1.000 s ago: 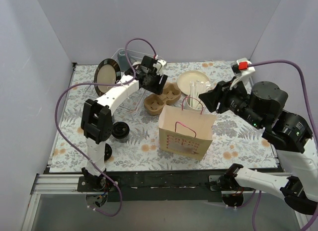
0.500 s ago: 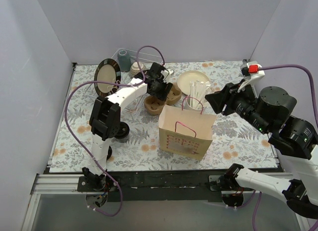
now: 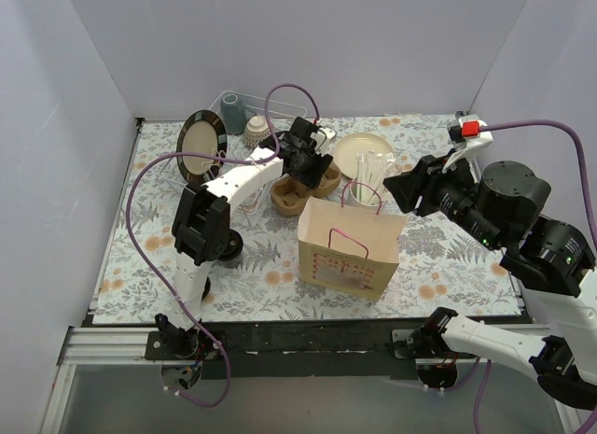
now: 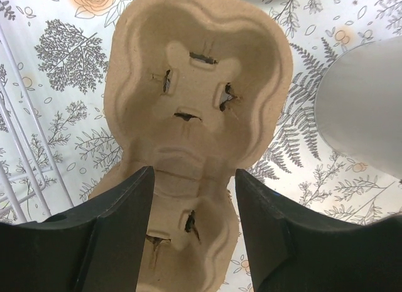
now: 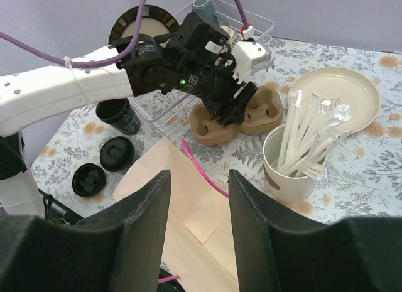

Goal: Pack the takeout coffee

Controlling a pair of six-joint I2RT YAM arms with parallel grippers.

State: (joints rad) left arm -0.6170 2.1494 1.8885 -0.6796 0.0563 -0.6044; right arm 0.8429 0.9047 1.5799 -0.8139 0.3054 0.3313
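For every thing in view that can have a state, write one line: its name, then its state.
Paper bag: upright, mouth open.
Cup carrier: empty.
Left gripper: open, astride the carrier's middle.
Right gripper: open, holding nothing.
White cup: upright, filled with wrapped straws.
Dark plate: standing on edge.

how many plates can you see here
2. A dark-rimmed plate stands on edge at the back left. A cream plate lies flat at the back, just behind the cup of straws. Another could be hidden behind the arms or the bag.
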